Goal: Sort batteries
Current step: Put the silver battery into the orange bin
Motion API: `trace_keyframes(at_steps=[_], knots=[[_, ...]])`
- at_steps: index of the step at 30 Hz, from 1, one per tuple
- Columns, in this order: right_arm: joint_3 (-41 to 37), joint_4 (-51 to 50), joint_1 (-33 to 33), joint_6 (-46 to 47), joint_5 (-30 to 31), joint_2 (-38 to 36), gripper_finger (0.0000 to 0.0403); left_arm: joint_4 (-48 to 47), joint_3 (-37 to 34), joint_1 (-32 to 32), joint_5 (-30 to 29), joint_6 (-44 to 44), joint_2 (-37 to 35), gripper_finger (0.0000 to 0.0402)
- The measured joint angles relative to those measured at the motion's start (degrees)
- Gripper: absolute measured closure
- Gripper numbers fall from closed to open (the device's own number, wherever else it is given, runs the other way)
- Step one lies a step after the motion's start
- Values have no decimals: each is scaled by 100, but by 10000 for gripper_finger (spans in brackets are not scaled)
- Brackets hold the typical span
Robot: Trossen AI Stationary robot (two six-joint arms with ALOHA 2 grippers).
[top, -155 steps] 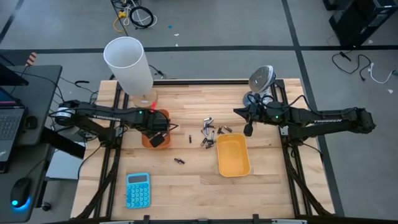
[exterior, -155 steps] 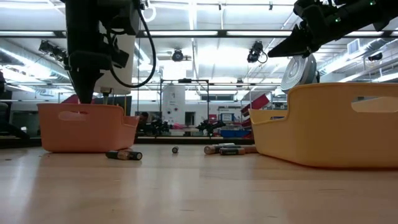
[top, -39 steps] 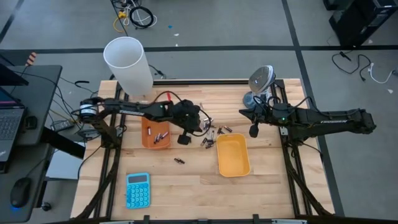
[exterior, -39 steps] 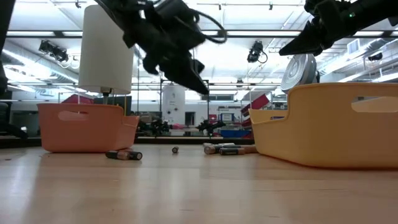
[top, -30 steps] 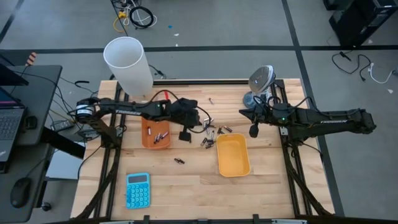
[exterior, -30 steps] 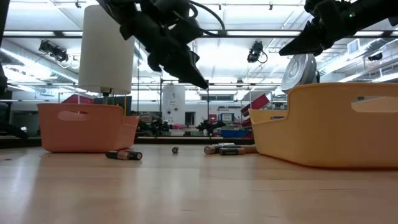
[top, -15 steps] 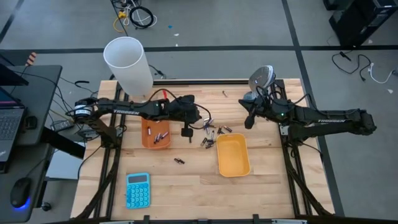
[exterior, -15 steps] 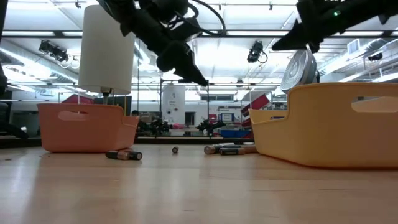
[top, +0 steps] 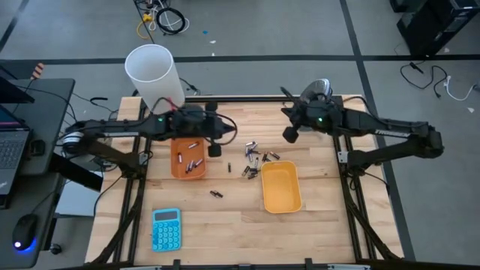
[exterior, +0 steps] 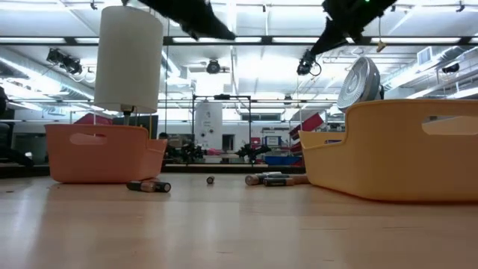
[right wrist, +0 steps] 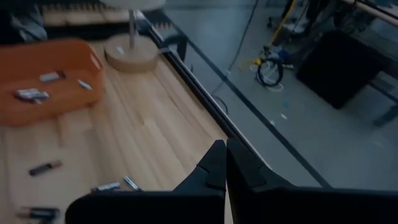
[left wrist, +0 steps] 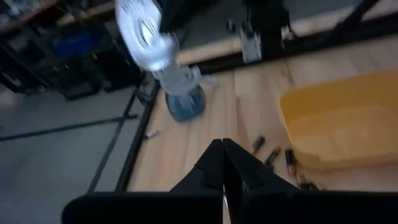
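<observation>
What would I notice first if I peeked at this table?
Probably the tall white tube standing at the table's far left corner. Then the two bright trays: the orange tray on the left with a few batteries inside, and the empty yellow tray on the right. Between them a little pile of loose batteries lies on the wood, with both dark arms raised above it.

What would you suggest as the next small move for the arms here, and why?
Probably open the left pincer and lower it toward the loose batteries. Both pincers are shut, empty and raised; batteries lie between the orange tray and the yellow tray, and the right pincer hangs farther back.
</observation>
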Motion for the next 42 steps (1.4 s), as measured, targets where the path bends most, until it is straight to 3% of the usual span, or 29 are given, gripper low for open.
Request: trace_keyframes(at_steps=[6, 14, 27, 33, 38, 42], knots=[[605, -635, -173, -332, -1, 515, 403, -444, 0, 0, 0, -58, -644, 401], [780, -992, -269, -483, -50, 791, 403, -1067, -29, 0, -2, -334, -808, 401], [780, -1516, -223, -415, -67, 49, 403, 866, -677, 22, -271, 153, -107, 401], [780, -1643, -205, -228, -69, -222, 403, 1490, -671, 193, 95, 434, 505, 401], [781, -1425, -214, -245, -69, -182, 403, 1995, -671, 395, -235, 459, 796, 401], [1219, -1320, -347, -629, -73, 300, 403, 2289, -671, 423, -311, 457, 688, 401]])
